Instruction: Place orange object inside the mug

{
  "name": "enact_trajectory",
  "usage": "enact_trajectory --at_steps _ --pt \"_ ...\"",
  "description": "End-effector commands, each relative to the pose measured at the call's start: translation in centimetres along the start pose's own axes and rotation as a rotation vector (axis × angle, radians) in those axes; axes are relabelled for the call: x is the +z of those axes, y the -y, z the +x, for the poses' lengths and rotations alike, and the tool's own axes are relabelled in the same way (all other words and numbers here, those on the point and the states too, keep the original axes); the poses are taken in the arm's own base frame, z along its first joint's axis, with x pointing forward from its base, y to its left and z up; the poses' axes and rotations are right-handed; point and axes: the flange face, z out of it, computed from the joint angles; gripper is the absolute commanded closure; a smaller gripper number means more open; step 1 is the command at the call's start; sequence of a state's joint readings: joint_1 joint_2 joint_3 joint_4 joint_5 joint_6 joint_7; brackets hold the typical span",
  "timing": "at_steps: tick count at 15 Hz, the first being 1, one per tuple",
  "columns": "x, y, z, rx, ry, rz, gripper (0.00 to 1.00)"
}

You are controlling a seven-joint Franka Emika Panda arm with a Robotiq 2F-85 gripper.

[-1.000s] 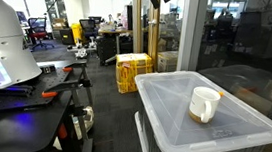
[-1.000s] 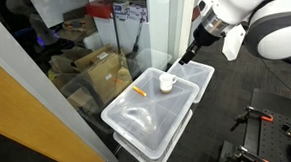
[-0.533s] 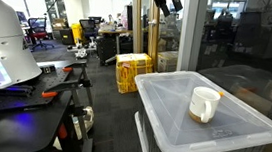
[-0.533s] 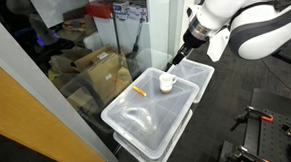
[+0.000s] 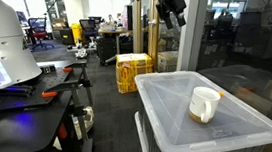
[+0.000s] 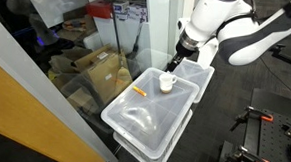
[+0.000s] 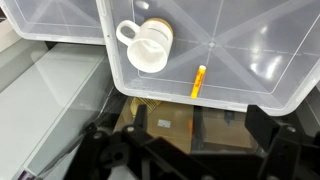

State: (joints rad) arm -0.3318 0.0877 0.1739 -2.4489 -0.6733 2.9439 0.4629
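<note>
The white mug (image 7: 148, 45) stands upright on the clear lid of a translucent bin (image 7: 260, 40). It also shows in both exterior views (image 5: 205, 103) (image 6: 167, 83). The slim orange object (image 7: 198, 82) lies flat on the same lid, a short way from the mug, near the lid's edge. It shows in an exterior view (image 6: 140, 90) too. My gripper (image 7: 185, 150) is open and empty. It hangs in the air above and beside the bin, clear of both things (image 5: 171, 4) (image 6: 175, 61).
A second translucent bin (image 6: 148, 119) stands against the first. Yellow crates (image 5: 132, 71) stand on the floor behind. A black bench with small orange-red tools (image 5: 49, 95) is to one side. Cardboard boxes (image 6: 95, 69) lie behind a glass partition.
The arm has swung closer over the bin, and the gripper has come lower, near the mug. The mug and the orange object have not moved.
</note>
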Motion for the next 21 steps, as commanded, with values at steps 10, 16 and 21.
enact_trajectory --at_steps 10,16,21 --pt "5.1 0.2 -0.4 0.013 0.053 -0.001 0.0" --pt "5.7 0.6 0.0 0.002 0.055 -0.013 0.0" --pt "8.8 1.7 0.5 -0.035 0.066 0.011 0.0"
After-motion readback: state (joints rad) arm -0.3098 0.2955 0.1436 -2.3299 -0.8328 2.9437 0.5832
